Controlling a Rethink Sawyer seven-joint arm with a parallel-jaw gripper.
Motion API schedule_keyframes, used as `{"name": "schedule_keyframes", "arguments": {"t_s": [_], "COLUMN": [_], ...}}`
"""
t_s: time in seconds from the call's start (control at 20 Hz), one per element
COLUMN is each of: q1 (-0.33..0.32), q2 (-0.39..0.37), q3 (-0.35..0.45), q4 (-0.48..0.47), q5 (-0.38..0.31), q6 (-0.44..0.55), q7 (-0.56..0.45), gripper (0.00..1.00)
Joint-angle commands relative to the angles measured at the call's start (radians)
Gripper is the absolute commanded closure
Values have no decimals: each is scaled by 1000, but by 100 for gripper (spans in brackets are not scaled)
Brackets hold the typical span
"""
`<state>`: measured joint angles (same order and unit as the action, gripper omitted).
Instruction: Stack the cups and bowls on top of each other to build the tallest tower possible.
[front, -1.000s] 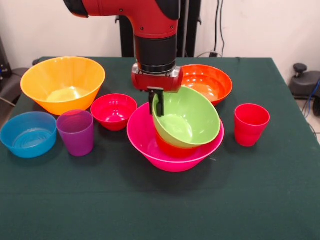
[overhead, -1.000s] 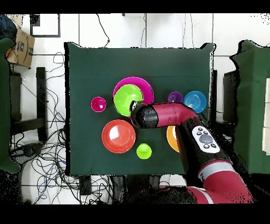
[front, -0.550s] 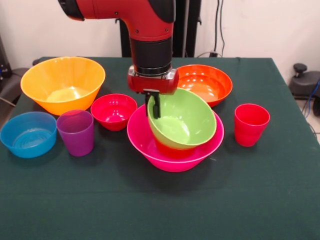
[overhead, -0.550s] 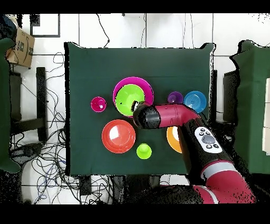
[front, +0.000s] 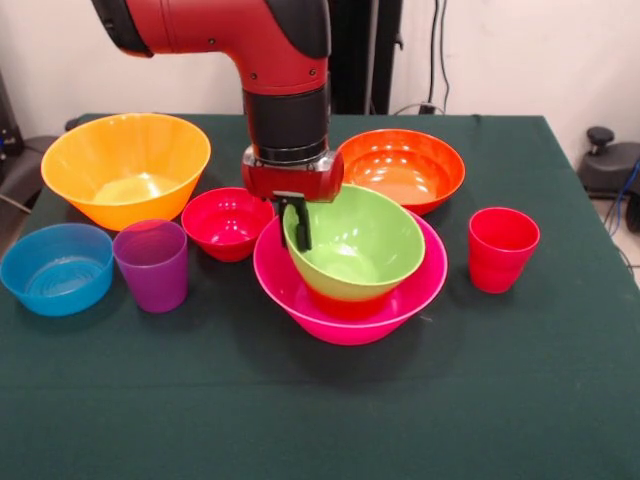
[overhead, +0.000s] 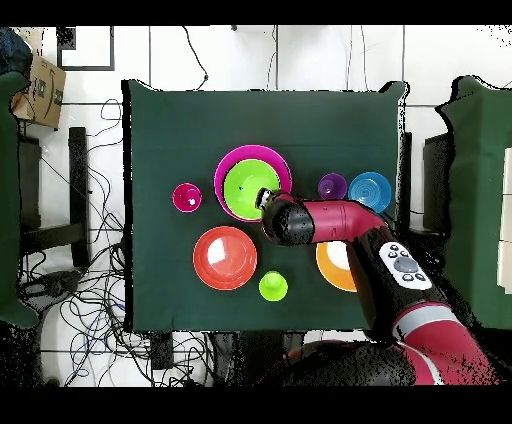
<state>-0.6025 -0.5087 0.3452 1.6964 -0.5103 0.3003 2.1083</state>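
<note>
- Pincer (front: 299, 222) pinches the glossy green bowl (front: 362, 245) by its rim.
- Green bowl, tilted 1 s ago, now sits nearly level in the wide pink bowl (front: 410, 295), over 1 red-orange bowl (front: 345, 300).

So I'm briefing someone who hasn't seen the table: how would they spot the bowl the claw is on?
Find the wide pink bowl at the middle of the green table. Nested in it, over a small red-orange bowl, sits the green bowl with the claw at its rim. It is the only green bowl and the top piece of the pile.
</note>
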Motion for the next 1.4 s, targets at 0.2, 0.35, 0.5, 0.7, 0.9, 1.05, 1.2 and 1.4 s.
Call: {"name": "schedule_keyframes", "arguments": {"t_s": [0.2, 0.35, 0.5, 0.7, 0.9, 1.05, 1.2, 1.4], "q1": [-29, -29, -28, -33, -37, -20, -4, -3], "q2": [143, 145, 144, 144, 148, 142, 119, 64], "q3": [31, 30, 29, 35, 41, 29, 16, 14], "q4": [-78, -75, -73, -65, -65, -62, -36, -1], "q5": [-154, -162, -170, -175, -185, -189, -185, -173], "q6": [-45, -48, -49, -41, -56, -75, -85, -59], "q7": [-135, -119, -107, -103, -103, -75, -48, -47], "gripper": [100, 0, 0, 0, 0, 0, 0, 0]}}
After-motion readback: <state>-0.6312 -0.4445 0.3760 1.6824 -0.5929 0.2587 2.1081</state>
